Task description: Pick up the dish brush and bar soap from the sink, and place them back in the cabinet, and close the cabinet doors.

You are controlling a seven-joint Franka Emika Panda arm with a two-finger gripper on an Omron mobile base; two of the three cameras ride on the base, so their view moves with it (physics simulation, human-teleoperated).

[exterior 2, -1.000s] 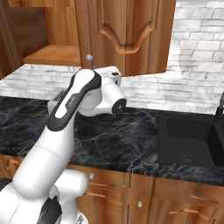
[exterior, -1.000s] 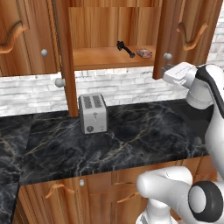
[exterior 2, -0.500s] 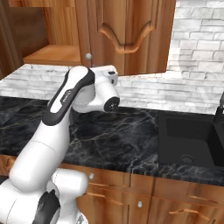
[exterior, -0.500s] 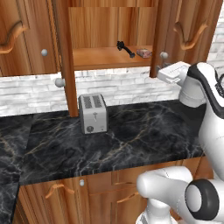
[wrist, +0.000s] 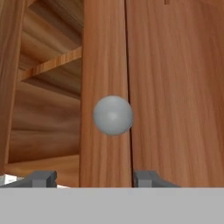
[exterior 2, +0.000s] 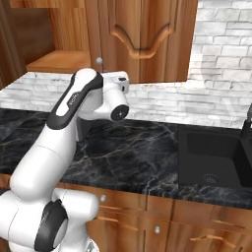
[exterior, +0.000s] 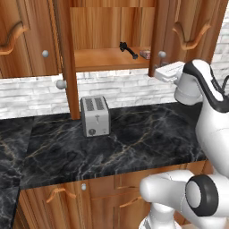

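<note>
The brush (exterior: 128, 50) lies slantwise on the cabinet (exterior: 107, 59) shelf, soap (exterior: 145, 54) beside; the gripper (wrist: 94, 178) gapes empty before a door knob (wrist: 113, 115).

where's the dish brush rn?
In the left base view the dish brush lies on the shelf of the open cabinet, toward its right end, just left of the bar soap and above the toaster.

We're seeing flat, even rendered light all over, bright enough, no harsh glare and no blur or edge warping anywhere. The counter (exterior: 134, 143) gets only a faint sheen, and the toaster (exterior: 95, 116) drops a soft shadow. Up close the knob (wrist: 113, 115) is softly shaded, and the cabinet (wrist: 48, 109) interior goes darker.
</note>
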